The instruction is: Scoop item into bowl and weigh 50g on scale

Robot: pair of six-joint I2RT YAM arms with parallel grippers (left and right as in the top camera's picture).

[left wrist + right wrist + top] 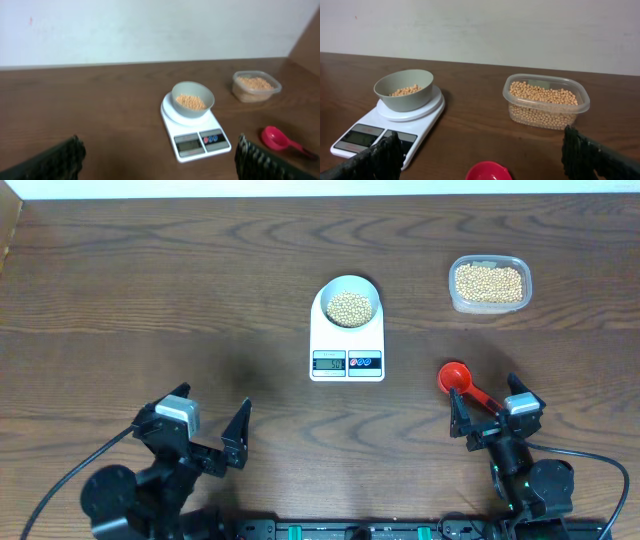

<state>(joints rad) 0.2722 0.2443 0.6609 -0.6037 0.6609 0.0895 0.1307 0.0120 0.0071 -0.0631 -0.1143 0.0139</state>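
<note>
The white scale stands mid-table with the pale bowl on its platform. The bowl holds a layer of tan beans. My left gripper is open and empty at the front left, well clear of the scale. My right gripper is open at the front right. A red scoop lies on the table with its handle running back between the right fingers. The right wrist view shows the bowl, the scale and the scoop's cup. The left wrist view shows the bowl and the scale.
A clear plastic tub with many beans stands at the back right. It also shows in the right wrist view and the left wrist view. A pale wall runs behind the table's far edge.
</note>
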